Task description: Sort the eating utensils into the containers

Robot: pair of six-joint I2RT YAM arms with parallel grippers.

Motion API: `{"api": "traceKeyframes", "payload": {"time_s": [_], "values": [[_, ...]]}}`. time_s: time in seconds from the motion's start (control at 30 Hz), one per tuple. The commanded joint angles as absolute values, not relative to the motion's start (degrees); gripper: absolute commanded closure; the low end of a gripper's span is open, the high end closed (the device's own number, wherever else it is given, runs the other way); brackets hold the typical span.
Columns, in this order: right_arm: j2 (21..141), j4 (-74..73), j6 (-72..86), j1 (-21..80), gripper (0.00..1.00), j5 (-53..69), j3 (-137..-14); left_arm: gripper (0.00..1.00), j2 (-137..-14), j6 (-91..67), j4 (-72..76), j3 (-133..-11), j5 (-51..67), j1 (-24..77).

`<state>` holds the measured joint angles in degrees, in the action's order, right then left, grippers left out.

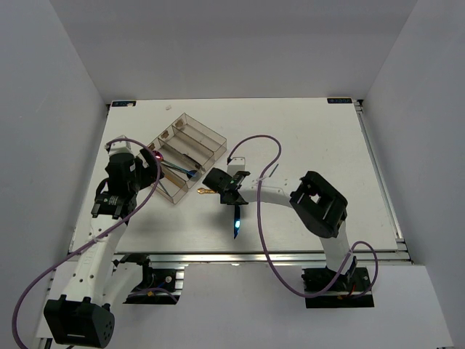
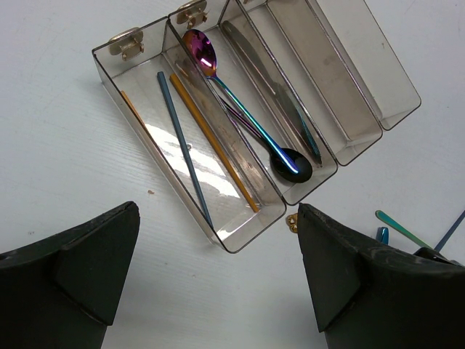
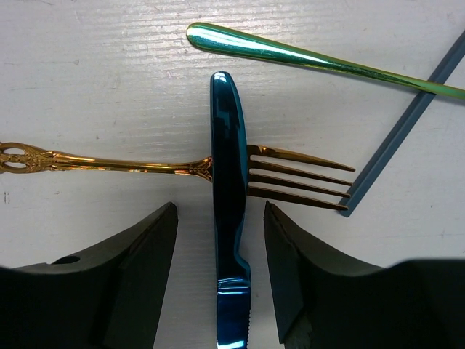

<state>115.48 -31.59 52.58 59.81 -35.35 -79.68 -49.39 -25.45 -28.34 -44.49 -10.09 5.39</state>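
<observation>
Right arm owns this one. The blue knife (image 3: 229, 218) lies flat on the table (image 1: 327, 160) directly between the right fingers (image 3: 142, 276). Its long axis runs straight along the gap, square to the closing direction. The rounded end points away from the wrist and the serrated end runs back under it.

The right fingers are spread, with table showing on both sides of the knife. No contact and no pinch yet. Centring looks decent, maybe slightly more gap on the left side.

Catch: the knife lies across the neck of the gold fork (image 3: 131, 167) at roughly a right angle, touching it. I expect the fork to shift when the knife lifts. A green-handled utensil (image 3: 290, 52) and a blue chopstick (image 3: 407, 138) sit just past the knife's far end, outside the closing path.

The left fingers (image 2: 80, 262) are spread wide and empty, hovering over the near end of the tray (image 2: 363, 73), well apart from the knife.

My read on the drop: the compartment already holding a knife (image 2: 269, 80).
</observation>
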Motion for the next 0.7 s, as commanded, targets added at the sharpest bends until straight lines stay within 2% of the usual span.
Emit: {"api": "traceKeyframes", "payload": {"time_s": [0.0,0.23,0.3,0.33,0.5,0.6,0.67], "values": [[114.0,-30.9,54.4,59.9,0.45,-34.3,-78.1,0.02,-48.5,-25.0,-28.7,-44.4,-10.2,5.6],[115.1,-30.2,55.2,59.9,0.58,-31.7,-77.3,0.02,-48.3,-25.0,-28.7,-44.3,-10.2,5.6],[114.5,-29.4,55.2,59.9,0.65,-31.3,-76.1,0.02,-48.4,-25.0,-28.7,-44.3,-10.2,5.6],[113.9,-28.9,55.2,59.9,0.72,-31.1,-75.2,0.02,-48.3,-24.9,-28.7,-44.3,-10.1,5.7],[112.8,-27.4,54.0,59.8,0.82,-31.2,-73.4,0.02,-48.3,-24.9,-28.6,-44.3,-10.0,5.7],[112.5,-26.6,53.3,59.8,1.0,-30.3,-72.2,0.02,-48.3,-24.9,-28.7,-44.3,-10.0,5.7],[111.7,-26.1,52.0,59.9,1.0,-30.2,-72.0,0.02,-48.4,-25.0,-28.7,-44.4,-9.9,5.7]]}}
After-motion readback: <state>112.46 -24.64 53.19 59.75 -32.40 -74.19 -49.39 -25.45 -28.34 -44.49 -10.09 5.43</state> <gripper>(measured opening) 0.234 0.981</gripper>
